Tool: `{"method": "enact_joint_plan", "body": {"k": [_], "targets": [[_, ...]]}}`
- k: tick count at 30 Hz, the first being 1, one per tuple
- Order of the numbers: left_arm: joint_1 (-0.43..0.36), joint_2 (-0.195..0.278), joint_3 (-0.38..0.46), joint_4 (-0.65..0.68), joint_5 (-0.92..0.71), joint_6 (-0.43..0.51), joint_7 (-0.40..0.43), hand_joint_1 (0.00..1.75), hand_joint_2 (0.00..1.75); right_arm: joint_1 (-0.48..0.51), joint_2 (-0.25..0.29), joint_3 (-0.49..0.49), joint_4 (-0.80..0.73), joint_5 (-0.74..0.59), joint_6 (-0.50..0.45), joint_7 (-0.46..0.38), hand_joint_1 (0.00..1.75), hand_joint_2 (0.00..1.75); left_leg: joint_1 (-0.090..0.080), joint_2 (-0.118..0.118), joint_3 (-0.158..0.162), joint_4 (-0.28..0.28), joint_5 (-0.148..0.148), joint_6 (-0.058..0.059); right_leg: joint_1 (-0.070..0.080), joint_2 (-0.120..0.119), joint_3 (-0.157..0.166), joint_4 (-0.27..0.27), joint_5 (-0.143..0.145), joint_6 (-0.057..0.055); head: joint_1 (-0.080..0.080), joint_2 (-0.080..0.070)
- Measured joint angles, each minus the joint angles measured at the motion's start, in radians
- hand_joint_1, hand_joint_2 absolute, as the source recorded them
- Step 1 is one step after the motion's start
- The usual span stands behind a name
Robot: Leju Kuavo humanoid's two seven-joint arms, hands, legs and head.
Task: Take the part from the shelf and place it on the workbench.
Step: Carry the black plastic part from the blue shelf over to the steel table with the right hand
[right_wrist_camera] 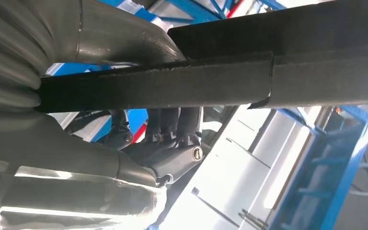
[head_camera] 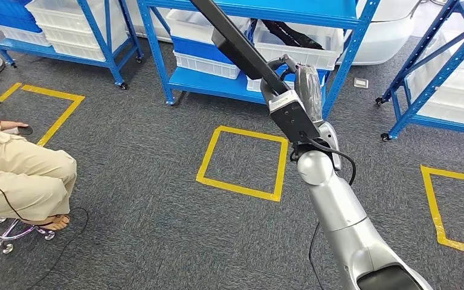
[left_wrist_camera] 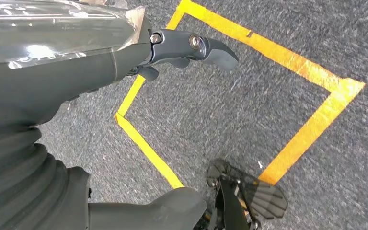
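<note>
The part (head_camera: 241, 51) is a long black bar, and my right hand (head_camera: 299, 84) grips it and holds it raised in front of the blue shelf (head_camera: 217, 81). It slants up and to the left, past the picture's top edge. In the right wrist view the dark fingers (right_wrist_camera: 172, 129) wrap around the black bar (right_wrist_camera: 220, 81). My left hand (left_wrist_camera: 52, 96) hangs over the carpet with nothing in it, its thumb (left_wrist_camera: 172, 206) and fingers (left_wrist_camera: 196, 48) apart.
White bins (head_camera: 302, 48) sit on the blue shelf, one holding another black piece (head_camera: 290, 33). More blue racks stand at the left (head_camera: 96, 36) and right (head_camera: 435, 78). Yellow tape squares (head_camera: 241, 163) mark the grey carpet. A person in beige (head_camera: 24, 175) sits on a stool at the left.
</note>
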Motion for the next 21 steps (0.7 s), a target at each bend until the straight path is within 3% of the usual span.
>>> {"method": "enact_joint_plan", "body": {"k": [1,3,6,7,8,9,11,13,15,17,19,21], "targets": [[0.001,0.0,0.0,0.0,0.0,0.001,0.0,0.0,1.75,0.004,-0.001,0.0,-0.006,0.002,0.0,0.003,1.75,1.75,0.003,-0.007,0.002,-0.008,0.005,0.004,0.0,-0.002,-0.001,0.0,-0.001,0.006,0.0,0.0],[0.001,-0.001,0.0,0.0,0.0,0.002,0.0,0.0,1.75,0.01,-0.003,0.0,-0.016,0.004,0.0,0.006,1.75,1.75,0.008,-0.021,0.008,-0.026,0.019,0.015,0.0,0.022,-0.016,0.035,-0.025,0.009,0.002,0.0],[0.0,-0.002,0.001,0.0,0.0,0.004,0.001,0.0,1.75,0.021,-0.012,-0.001,-0.023,0.005,0.0,0.007,1.75,1.75,0.01,-0.045,0.006,-0.033,0.029,0.022,-0.004,0.066,-0.097,0.217,-0.106,0.003,0.006,0.0],[0.0,-0.002,0.001,0.0,0.0,0.004,0.001,0.0,1.75,0.027,-0.014,-0.001,-0.023,0.005,0.0,0.008,1.75,1.75,0.01,-0.055,0.004,-0.033,0.03,0.022,-0.005,0.069,-0.119,0.263,-0.12,0.006,0.006,0.0],[0.0,-0.002,0.001,0.0,0.0,0.004,0.001,0.0,1.75,0.032,-0.016,-0.001,-0.023,0.005,0.0,0.008,1.75,1.75,0.01,-0.065,0.002,-0.033,0.032,0.02,-0.006,0.07,-0.123,0.271,-0.118,0.012,0.006,0.0],[0.001,-0.002,0.002,0.0,0.0,0.004,0.002,0.0,1.75,0.035,-0.018,-0.001,-0.024,0.005,0.0,0.008,1.75,1.75,0.01,-0.075,0.001,-0.032,0.034,0.018,-0.007,0.072,-0.106,0.239,-0.1,0.02,0.007,0.0],[0.002,-0.002,0.002,0.0,0.001,0.005,0.002,0.0,1.75,0.037,-0.02,-0.001,-0.028,0.005,0.0,0.008,1.75,1.75,0.01,-0.094,-0.001,-0.029,0.037,0.013,-0.011,0.092,-0.035,0.094,-0.045,0.031,0.007,0.0],[0.002,-0.003,0.002,0.0,0.001,0.005,0.002,0.0,1.75,0.036,-0.02,-0.001,-0.033,0.006,0.0,0.008,1.75,1.75,0.007,-0.109,-0.005,-0.026,0.039,0.004,-0.009,0.113,0.013,-0.006,-0.01,0.026,0.007,0.0],[0.003,-0.004,0.002,0.0,0.001,0.005,0.002,0.0,1.75,0.036,-0.02,-0.001,-0.036,0.006,0.0,0.009,1.75,1.75,0.006,-0.121,-0.011,-0.028,0.043,-0.008,-0.003,0.11,0.018,-0.019,-0.002,0.014,0.006,0.0],[0.005,-0.005,0.003,0.0,0.001,0.005,0.0,0.0,1.75,0.035,-0.018,-0.002,-0.039,0.006,0.004,0.01,1.75,1.75,0.009,-0.119,-0.021,-0.019,0.04,-0.018,-0.013,0.094,0.019,-0.024,0.008,-0.001,0.006,0.0],[0.004,-0.008,0.003,0.0,0.0,0.006,-0.006,0.0,1.75,0.033,-0.01,-0.001,-0.04,0.006,0.009,0.014,1.75,1.75,0.011,-0.089,-0.055,0.054,-0.007,-0.028,-0.023,0.078,0.019,-0.029,0.015,-0.012,0.001,0.0],[-0.001,-0.012,0.003,0.0,-0.002,0.007,-0.01,0.0,1.75,0.032,-0.004,-0.001,-0.04,0.01,0.011,0.02,1.75,1.75,0.014,-0.059,-0.117,0.191,-0.077,-0.039,-0.021,0.062,0.017,-0.028,0.015,-0.015,-0.004,0.0]]}}
